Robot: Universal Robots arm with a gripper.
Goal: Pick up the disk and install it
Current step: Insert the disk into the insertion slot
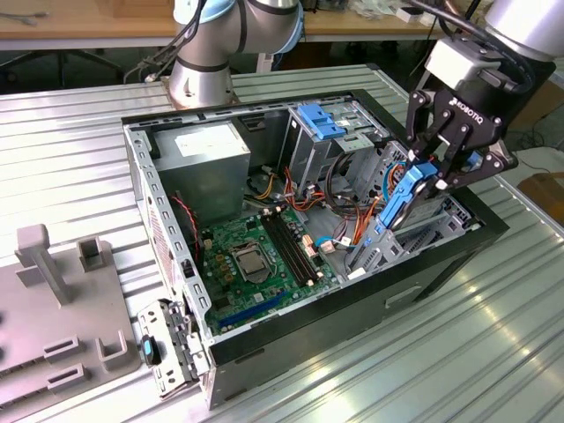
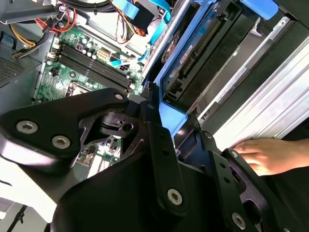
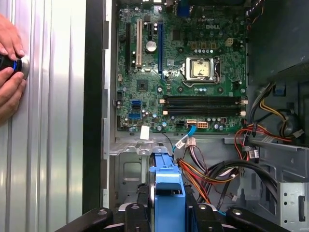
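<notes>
- We read this as a robotics lab or workshop.
- A robot arm base [image 1: 201,70] is mounted on a ribbed metal table [image 1: 62,132], upper left of the exterior view.
- Open computer case [image 1: 352,308] mid-frame, motherboard [image 1: 229,247] exposed.
- Wooden workbench [image 1: 79,31] along the top edge, grey fixture plate [image 1: 35,352] lower left.

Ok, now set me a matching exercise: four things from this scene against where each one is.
1 disk
2 motherboard
3 power-supply box
4 hand

A outside the case, over the ribbed table
B clamped in the gripper
C flat on the case floor
D in a corner of the case

Pairs: 1-B, 2-C, 3-D, 4-A
</notes>
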